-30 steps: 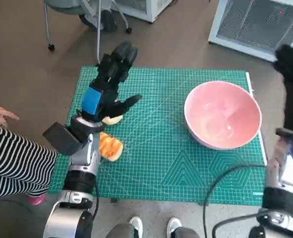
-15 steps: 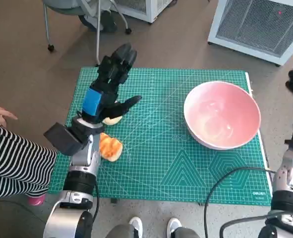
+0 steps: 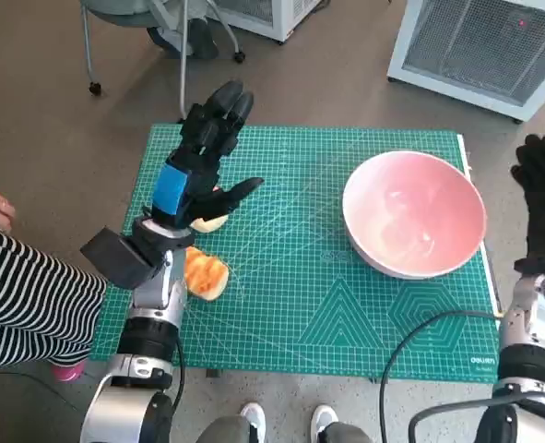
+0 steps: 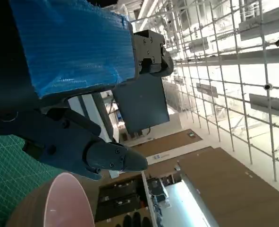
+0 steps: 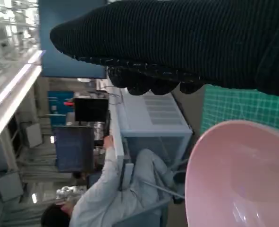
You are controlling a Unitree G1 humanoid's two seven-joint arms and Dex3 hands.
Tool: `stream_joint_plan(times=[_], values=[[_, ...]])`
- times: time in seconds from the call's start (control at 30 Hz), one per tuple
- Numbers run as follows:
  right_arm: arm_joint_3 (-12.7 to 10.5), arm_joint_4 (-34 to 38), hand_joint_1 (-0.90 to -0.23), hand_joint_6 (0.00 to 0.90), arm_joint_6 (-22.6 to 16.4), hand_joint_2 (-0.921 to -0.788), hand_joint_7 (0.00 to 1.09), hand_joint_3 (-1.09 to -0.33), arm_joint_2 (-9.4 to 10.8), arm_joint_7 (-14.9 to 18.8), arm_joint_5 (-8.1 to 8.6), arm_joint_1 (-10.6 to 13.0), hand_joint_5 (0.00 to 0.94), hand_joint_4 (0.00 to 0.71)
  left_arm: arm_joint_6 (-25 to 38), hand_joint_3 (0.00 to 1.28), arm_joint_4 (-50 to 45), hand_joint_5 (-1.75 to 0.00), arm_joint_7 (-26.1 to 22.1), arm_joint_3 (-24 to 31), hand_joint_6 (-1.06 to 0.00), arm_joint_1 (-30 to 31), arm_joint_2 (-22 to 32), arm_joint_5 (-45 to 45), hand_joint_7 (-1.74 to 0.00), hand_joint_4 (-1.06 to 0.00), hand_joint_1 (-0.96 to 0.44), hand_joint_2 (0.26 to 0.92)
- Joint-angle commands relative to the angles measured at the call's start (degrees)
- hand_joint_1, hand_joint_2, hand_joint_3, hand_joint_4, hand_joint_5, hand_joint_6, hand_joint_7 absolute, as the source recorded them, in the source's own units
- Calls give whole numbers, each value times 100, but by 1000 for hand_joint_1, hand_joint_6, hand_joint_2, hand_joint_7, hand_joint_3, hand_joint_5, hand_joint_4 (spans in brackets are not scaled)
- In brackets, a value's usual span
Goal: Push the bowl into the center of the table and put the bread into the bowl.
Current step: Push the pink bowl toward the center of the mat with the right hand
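the pink bowl (image 3: 414, 214) sits at the mat's right side with the empty, spread right hand (image 3: 541, 180) just beside its rim, so a high shove could tip it, while the open left hand (image 3: 198, 171) hovers over the bread (image 3: 206, 275)

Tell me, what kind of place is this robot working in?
Probably a lab or workshop, not a home. The pink bowl and bread sit on a green cutting mat, a white perforated cabinet stands on the floor, and the right wrist view shows someone seated near equipment racks.
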Motion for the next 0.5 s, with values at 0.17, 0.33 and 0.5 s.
stream_joint_plan(times=[0.17,0.33,0.5], values=[[-57,597,-619,23,359,-921,339,-850,217,61,51,-138,3,113,-26,198,-40,-2,-7,29,-1,55,58,-43,-464,-178,-462,921],[-107,759,-629,25,522,-921,325,-838,387,129,91,-212,1,111,-28,194,-76,-2,-27,46,-4,90,92,-62,-464,-178,-474,921],[-156,865,-634,52,684,-921,287,-824,533,158,105,-279,1,112,-24,193,-73,0,-82,81,-4,105,125,-116,-461,-172,-471,921]])
